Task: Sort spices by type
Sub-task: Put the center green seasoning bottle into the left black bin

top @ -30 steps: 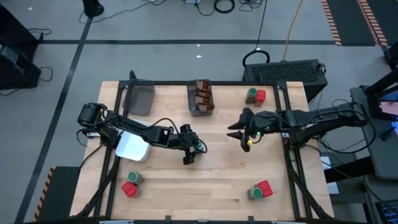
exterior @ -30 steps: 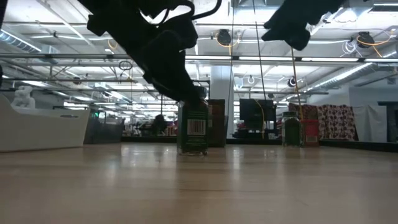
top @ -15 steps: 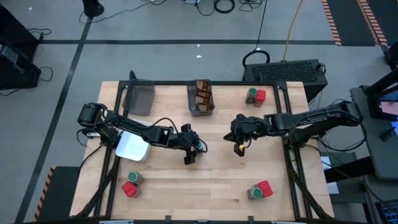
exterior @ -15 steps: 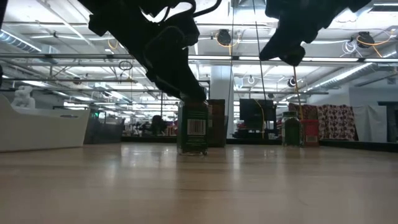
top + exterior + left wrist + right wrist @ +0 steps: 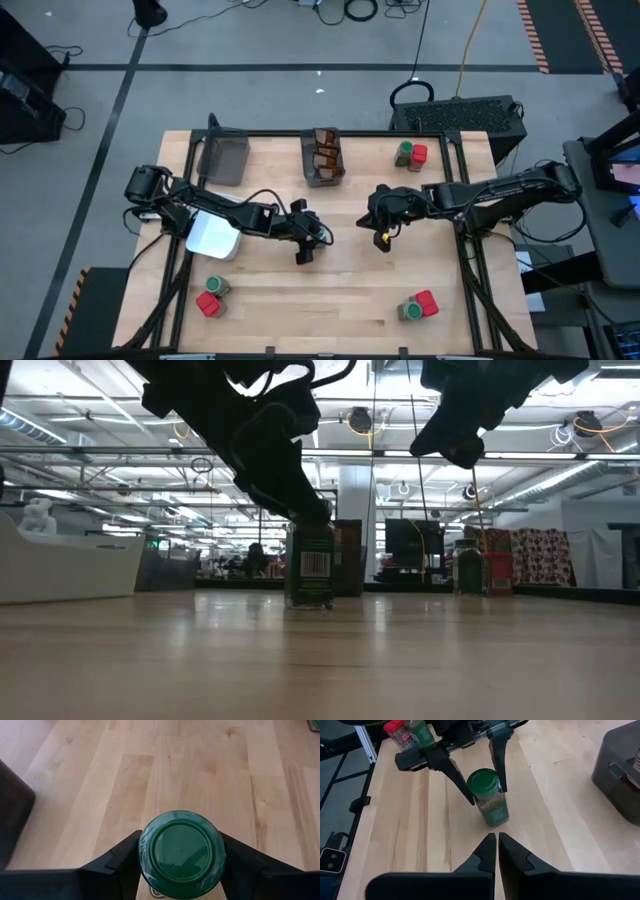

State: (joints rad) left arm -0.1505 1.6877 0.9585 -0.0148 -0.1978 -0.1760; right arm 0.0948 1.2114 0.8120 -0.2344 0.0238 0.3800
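The small green-lidded glass spice jar (image 5: pixel 181 852) stands upright mid-table; rigid, light and smooth, it is probably best pinched just under the lid. The left gripper (image 5: pixel 472 775) straddles it, narrower than before, now clamped. The right gripper (image 5: pixel 497 851), now clenched empty, has drifted nearer the jar.

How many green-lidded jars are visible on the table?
4: one between the left gripper's fingers at centre, one far right, one near left, one near right. Others may be hidden.
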